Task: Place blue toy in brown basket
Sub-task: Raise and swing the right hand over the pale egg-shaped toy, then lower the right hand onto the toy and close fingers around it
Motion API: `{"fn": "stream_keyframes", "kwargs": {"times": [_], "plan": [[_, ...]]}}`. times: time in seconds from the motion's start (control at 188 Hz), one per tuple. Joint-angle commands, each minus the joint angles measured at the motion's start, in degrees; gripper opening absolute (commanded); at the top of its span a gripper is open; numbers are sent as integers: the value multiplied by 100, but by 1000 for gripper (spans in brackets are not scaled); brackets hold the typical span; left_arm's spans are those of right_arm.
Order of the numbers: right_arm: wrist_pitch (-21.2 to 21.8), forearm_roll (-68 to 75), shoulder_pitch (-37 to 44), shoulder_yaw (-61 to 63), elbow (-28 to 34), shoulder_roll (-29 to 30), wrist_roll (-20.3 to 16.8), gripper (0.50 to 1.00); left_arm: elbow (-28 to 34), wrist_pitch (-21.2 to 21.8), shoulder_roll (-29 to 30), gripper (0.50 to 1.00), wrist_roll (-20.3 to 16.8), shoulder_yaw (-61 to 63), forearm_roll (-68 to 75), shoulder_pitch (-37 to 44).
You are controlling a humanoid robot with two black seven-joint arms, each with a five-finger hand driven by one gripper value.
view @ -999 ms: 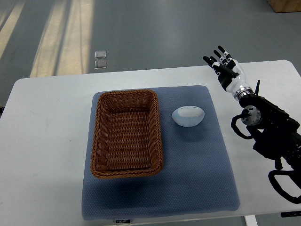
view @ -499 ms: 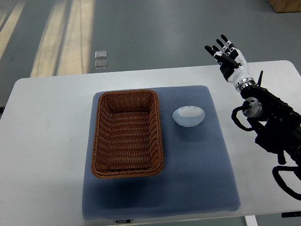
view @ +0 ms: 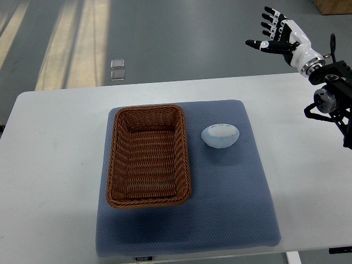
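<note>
Blue toy (view: 220, 135) lies lengthwise left-right beside basket (view: 148, 155).

A lab or test hall is suggested: a bare white table (view: 55, 143) is set on a grey sealed floor (view: 181, 38), with a cardboard box (view: 333, 5) glimpsed at the far corner.

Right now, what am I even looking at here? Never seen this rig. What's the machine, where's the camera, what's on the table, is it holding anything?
It's a two-armed humanoid robot with fingered hands. The single camera looks steeply down from the robot's side. Only the right arm shows, entering from the right edge; its right hand is raised past the table's far edge, fingers spread, holding nothing. On the white table lies a blue-grey mat. On it sit an empty brown basket and, just to its right, a pale blue toy, untouched. The left arm is not in view.
</note>
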Motion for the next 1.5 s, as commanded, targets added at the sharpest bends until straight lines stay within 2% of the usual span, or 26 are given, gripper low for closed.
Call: {"fn": "stream_keyframes", "kwargs": {"times": [0.0,0.228,0.404,0.547,0.776,0.829,1.025,1.28,1.493], "plan": [[111,-515,314,-809,360,-456,-1,971,0,0,0,1000,-1,8,9,-1],[664,-1420,1377,-2504,1511,-1317,-1,971,0,0,0,1000,-1,8,0,-1],[1174,-1569,2317,-4016,2354,-1528,-54,971,0,0,0,1000,-1,8,0,-1],[1183,-1578,2898,-5361,2856,-1484,-282,971,0,0,0,1000,-1,-1,0,-1],[1112,-1534,2977,-5713,2882,-1115,-1293,971,0,0,0,1000,-1,-1,0,-1],[1112,-1517,2942,-5713,2882,-1045,-1416,971,0,0,0,1000,-1,-1,0,-1],[1086,-1517,2801,-5713,2926,-816,-1442,971,0,0,0,1000,-1,-1,0,-1],[779,-1596,2397,-5722,2768,-359,-1469,971,0,0,0,1000,-1,-1,0,-1],[717,-1613,2362,-5722,2645,-280,-1469,968,0,0,0,1000,-1,-1,0,-1]]}}
